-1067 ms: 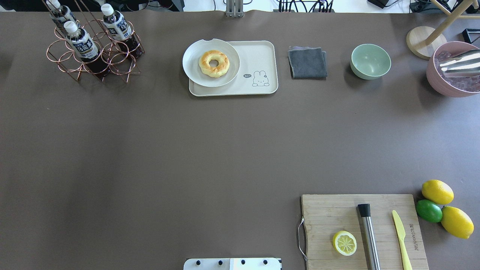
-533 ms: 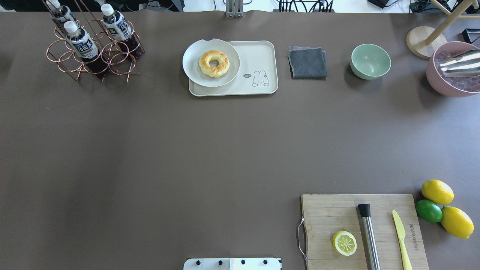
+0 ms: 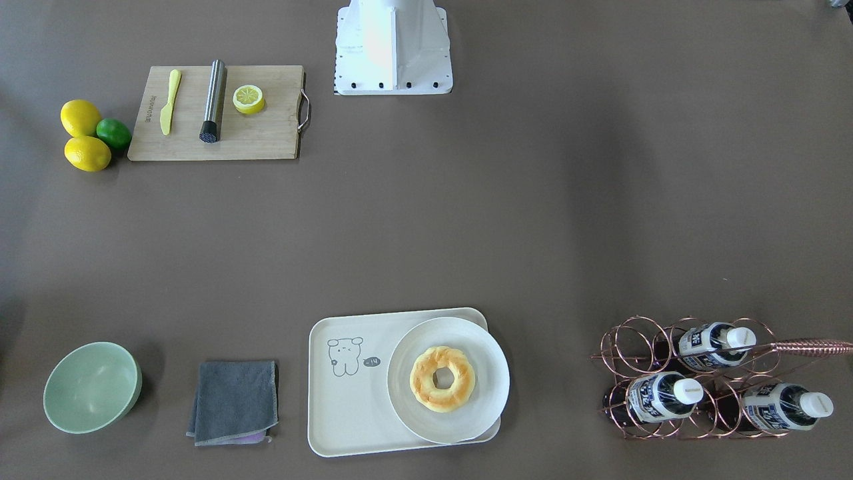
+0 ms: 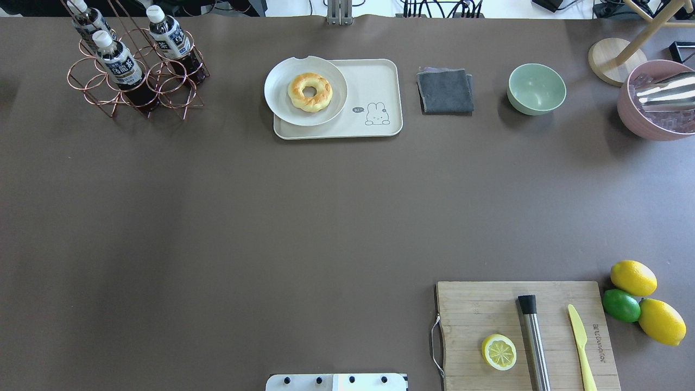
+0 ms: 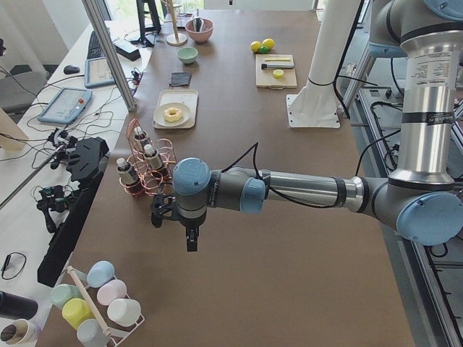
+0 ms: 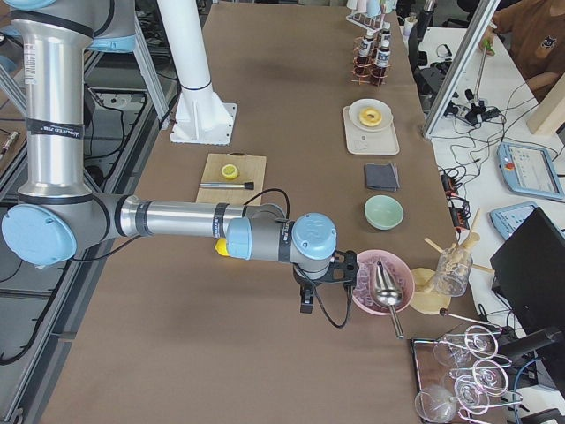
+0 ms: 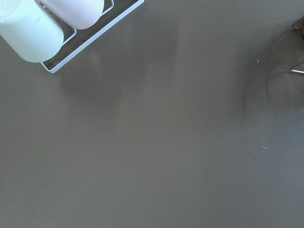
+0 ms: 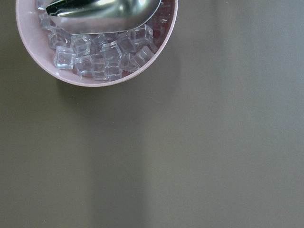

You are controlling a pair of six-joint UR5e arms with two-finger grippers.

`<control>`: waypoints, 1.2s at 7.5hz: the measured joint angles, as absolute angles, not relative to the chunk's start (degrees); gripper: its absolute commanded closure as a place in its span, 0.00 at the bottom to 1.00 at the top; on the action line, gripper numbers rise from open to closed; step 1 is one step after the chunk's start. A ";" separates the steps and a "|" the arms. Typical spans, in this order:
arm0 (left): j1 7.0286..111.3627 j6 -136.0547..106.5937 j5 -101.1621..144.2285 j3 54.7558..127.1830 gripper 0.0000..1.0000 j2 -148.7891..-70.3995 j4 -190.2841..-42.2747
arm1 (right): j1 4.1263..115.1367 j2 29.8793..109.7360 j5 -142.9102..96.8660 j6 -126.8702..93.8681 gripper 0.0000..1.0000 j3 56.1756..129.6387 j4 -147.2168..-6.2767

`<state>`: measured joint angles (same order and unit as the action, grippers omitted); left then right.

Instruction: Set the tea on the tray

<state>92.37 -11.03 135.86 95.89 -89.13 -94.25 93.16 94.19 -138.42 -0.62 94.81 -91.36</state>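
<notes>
Three tea bottles [image 4: 117,61] with white caps and dark tea stand in a copper wire rack [image 4: 87,87] at the table's far left corner; the front-facing view shows them too [image 3: 660,395]. The cream tray [image 4: 374,81] with a rabbit drawing lies at the far middle, its left half under a plate. My left gripper [image 5: 189,242] hangs over bare table beside the rack, seen only in the exterior left view. My right gripper [image 6: 306,305] hovers near the pink bowl, seen only in the exterior right view. I cannot tell whether either is open or shut.
A white plate [image 4: 282,103] with a doughnut [image 4: 309,91] sits on the tray. A grey cloth [image 4: 445,90], green bowl [image 4: 536,88] and pink ice bowl [image 4: 640,125] line the far edge. A cutting board [image 4: 478,309] and citrus fruit [image 4: 632,277] lie near right.
</notes>
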 measured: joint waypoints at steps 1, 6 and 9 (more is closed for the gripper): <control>92.37 -10.97 135.92 96.07 0.02 -89.05 -94.40 | 93.16 94.11 -138.65 -0.62 0.00 94.86 -91.50; 91.30 -11.12 135.78 101.17 0.02 -90.10 -97.21 | 93.16 93.95 -139.30 -0.70 0.00 94.82 -91.37; 89.38 -11.67 135.67 109.01 0.02 -92.66 -98.90 | 93.17 93.85 -139.27 -0.43 0.00 94.87 -91.20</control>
